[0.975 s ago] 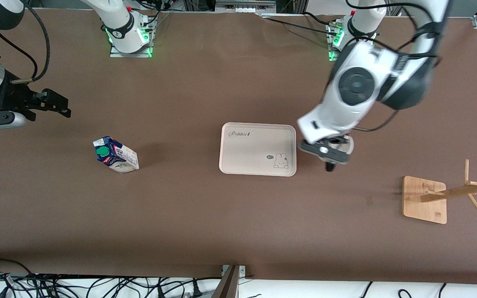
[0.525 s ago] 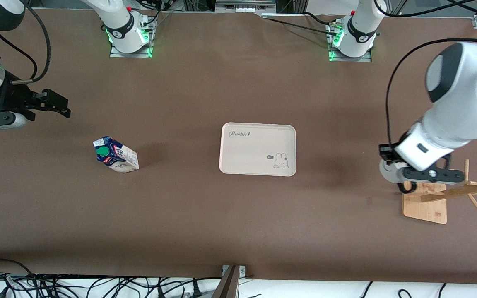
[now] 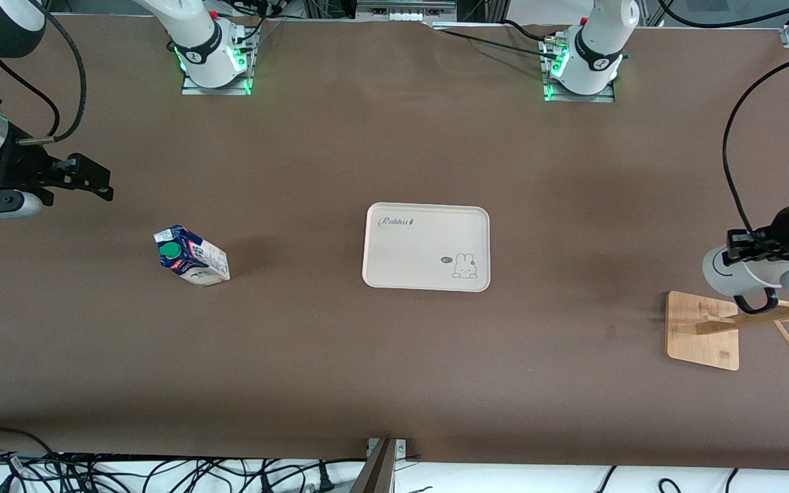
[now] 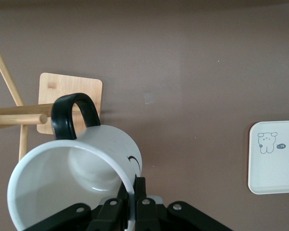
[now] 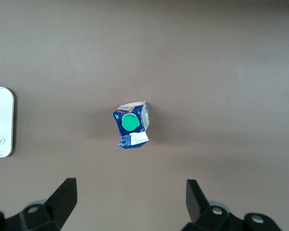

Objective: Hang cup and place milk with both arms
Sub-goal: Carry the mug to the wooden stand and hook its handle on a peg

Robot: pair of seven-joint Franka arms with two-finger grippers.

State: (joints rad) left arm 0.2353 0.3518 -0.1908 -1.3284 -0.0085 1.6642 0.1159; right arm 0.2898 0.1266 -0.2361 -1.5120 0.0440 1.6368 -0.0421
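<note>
Left gripper (image 4: 130, 204): clamped on cup (image 3: 729, 270) rim — over wooden rack (image 3: 704, 330).
Right gripper (image 5: 130, 199): spread wide, waiting above milk (image 3: 191, 256).
Tray (image 3: 426, 247): reads "Rabbit" — mid-table.

Cup (image 3: 729, 272) above rack (image 3: 744, 322)

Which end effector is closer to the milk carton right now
Right. The right end effector hangs open toward the right arm's end of the table, near the milk carton. The left end effector holds the cup over the wooden rack.
</note>
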